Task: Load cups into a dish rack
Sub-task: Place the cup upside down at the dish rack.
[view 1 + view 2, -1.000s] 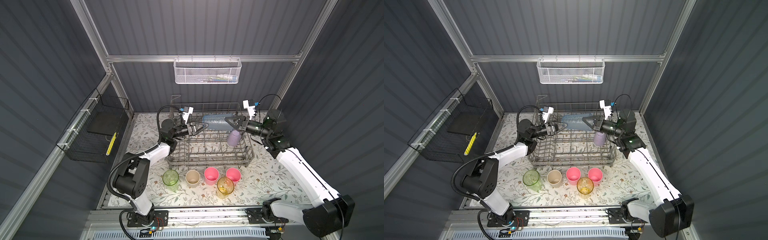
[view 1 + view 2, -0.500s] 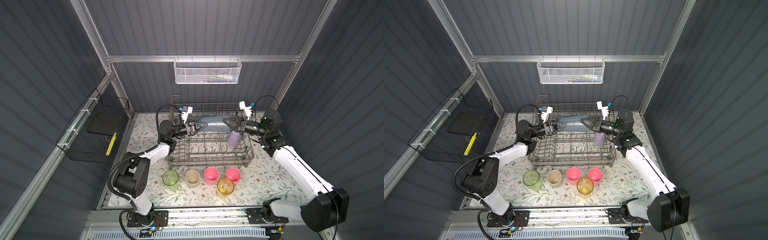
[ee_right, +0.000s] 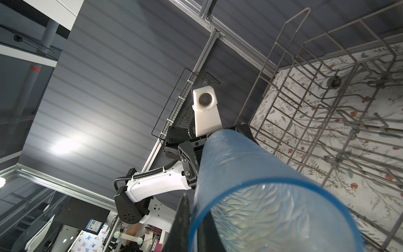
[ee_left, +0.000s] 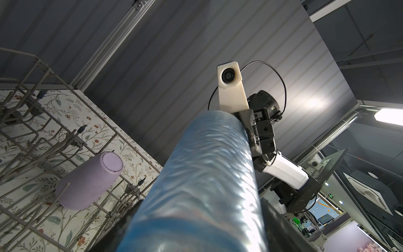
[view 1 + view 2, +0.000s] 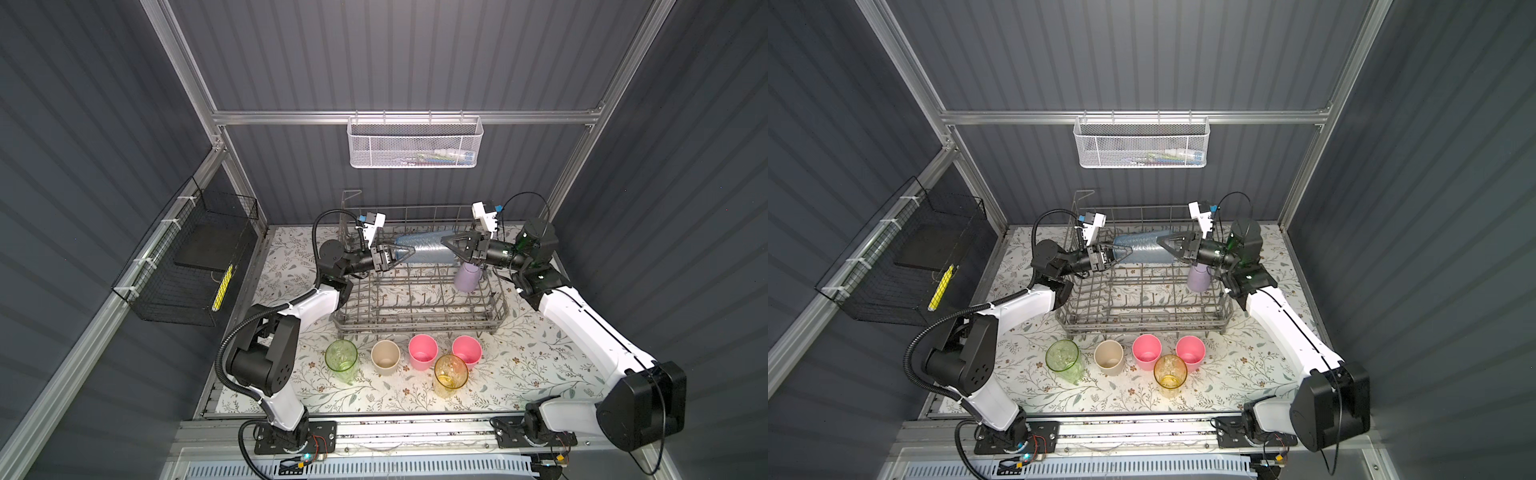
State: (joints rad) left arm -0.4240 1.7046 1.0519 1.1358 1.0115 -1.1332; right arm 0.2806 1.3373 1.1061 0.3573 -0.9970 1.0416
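**Top views.** Your right gripper [image 5: 444, 242] is pinched together on the open end of the blue cup [image 5: 424, 249]. The cup lies horizontal in the air over the back of the dish rack [image 5: 415, 322]. Your left gripper [image 5: 407, 255] meets the cup's closed end with its jaws spread wide, one finger on each side of the cup. Both top views agree on this. The lavender cup [image 5: 467, 278] sits base-up on the tines at the rack's right end, just below the right gripper. On the table in front of the rack, mouths up, stand the green cup [image 5: 341, 359], the beige cup [image 5: 385, 356], a pink cup [image 5: 423, 352] and a second pink cup [image 5: 466, 351]. The amber cup [image 5: 451, 374] stands just in front of the two pink ones.

**Left wrist view.** The blue cup [image 4: 207, 174] runs away from the lens between the dark left fingers [image 4: 281, 229]. They lie close against its wall, but you cannot tell whether they press. The right gripper [image 4: 254, 135] has the far end. The lavender cup [image 4: 87, 181] tilts on the tines.

**Right wrist view.** One right finger [image 3: 182, 220] lies outside the blue rim, and the other shows through the wall inside it, so the jaws are clamped on the rim. At the far end the left fingers [image 3: 188, 165] lie along the cup's side.
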